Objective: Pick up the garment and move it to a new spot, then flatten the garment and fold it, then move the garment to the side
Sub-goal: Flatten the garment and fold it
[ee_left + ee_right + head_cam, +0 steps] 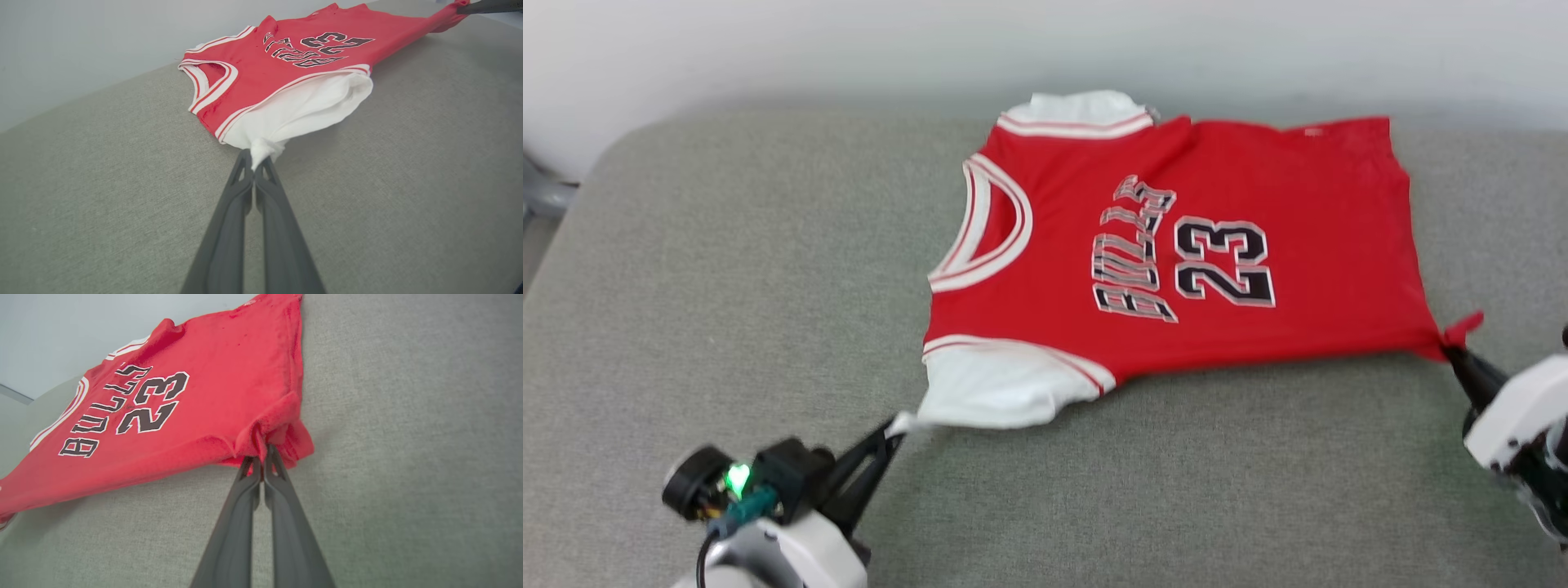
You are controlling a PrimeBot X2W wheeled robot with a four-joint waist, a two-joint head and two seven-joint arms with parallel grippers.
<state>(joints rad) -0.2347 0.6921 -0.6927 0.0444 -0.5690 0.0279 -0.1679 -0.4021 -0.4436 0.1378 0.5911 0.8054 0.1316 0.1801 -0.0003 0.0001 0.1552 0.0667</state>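
Now the jersey (1176, 269) lies chest-up on a grey cushion (727, 286), turned sideways. Its collar (992, 224) points to the robot's left and its hem to the right, and its far edge is close to the pale wall (768, 49). The black "23" (1225, 261) and the lettering beside it face up, in the middle of the red cloth.

The left gripper (894, 429) comes in from the lower left. Its jaws are pressed together on the tip of the near white sleeve (996, 388), which is drawn out to a point. The right gripper (1450, 351) reaches in from the right edge, its jaws clamped on the near hem corner (1458, 327), where the red cloth bunches into a small tuft.

Between the two grips the near edge runs nearly straight. In the right wrist view this edge sits a little above the cushion, with shadow under it. The far sleeve (1078, 106) lies flat by the wall.
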